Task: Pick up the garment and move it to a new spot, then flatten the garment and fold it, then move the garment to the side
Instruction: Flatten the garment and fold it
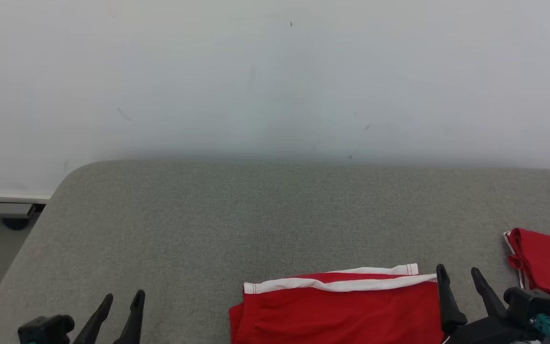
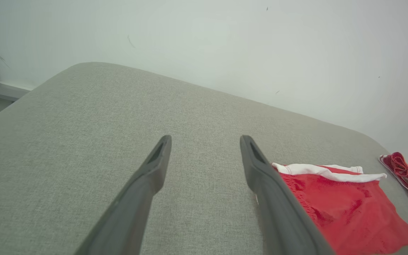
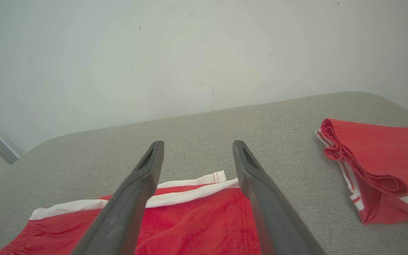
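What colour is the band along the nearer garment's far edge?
White band against red; clearest in the right wrist view.

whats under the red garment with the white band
The flat red fabric garment with a white band lies on the grey woven padded surface. Anything beneath the cloth is covered.

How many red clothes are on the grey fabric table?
2. A flat red garment with a white band lies at the near edge, centre-right; a folded red garment with white stripes sits apart at the right. Others may lie out of view.
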Available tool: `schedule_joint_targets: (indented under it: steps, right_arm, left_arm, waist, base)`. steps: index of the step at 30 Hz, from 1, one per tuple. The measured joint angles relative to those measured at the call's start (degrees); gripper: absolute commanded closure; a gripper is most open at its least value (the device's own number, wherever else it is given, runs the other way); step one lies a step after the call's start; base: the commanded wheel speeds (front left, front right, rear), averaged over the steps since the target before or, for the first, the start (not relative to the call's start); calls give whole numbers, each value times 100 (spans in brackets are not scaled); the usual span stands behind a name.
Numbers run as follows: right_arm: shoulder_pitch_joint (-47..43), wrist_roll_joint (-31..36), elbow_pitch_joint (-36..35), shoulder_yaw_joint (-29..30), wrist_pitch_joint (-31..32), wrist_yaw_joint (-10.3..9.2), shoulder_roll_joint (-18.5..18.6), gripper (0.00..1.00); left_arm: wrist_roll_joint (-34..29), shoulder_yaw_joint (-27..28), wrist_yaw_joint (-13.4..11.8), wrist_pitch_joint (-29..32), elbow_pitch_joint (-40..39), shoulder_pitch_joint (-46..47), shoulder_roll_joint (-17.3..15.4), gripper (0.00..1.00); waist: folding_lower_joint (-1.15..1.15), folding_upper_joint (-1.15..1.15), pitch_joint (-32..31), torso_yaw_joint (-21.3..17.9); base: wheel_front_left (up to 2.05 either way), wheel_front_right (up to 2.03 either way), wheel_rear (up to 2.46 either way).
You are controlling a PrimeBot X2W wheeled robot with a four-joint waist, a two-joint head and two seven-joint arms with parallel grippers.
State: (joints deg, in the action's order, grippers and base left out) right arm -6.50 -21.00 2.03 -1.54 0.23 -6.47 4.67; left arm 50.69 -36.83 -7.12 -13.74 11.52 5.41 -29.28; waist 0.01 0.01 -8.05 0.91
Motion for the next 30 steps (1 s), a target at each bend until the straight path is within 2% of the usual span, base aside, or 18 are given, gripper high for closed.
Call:
schedule_joint_targets:
  steps: [4,8,16,20,26,30]
  right_arm:
    - [4,-1,74,-9,-79,23,-11,0]
    - [16,-1,147,-53,-103,48,-16,0]
    - [27,-1,188,-29,-155,77,-3,0]
    - [27,-1,215,-16,-101,77,16,0]
    - [97,-11,419,-12,457,77,245,0]
    - [225,-25,602,-55,1156,97,474,0]
  left_arm:
    - [9,201,0,-22,-191,111,296,0]
    - [-20,242,0,-26,-204,111,398,0]
    - [-286,247,0,-23,-211,92,447,0]
    - [-348,185,0,185,-194,90,441,0]
    - [-439,64,0,621,-126,103,420,0]
    - [-514,-46,0,1028,-53,252,417,0]
  waist:
    - [0,0,1,39]
    - [0,0,4,41]
    - [0,0,21,4]
    - [0,0,30,-12]
    - [0,0,34,-7]
    - [0,0,34,18]
  base:
    - [0,0,0]
    - [0,0,0]
    - [0,0,0]
    - [0,0,0]
    - [0,0,0]
    - [0,0,0]
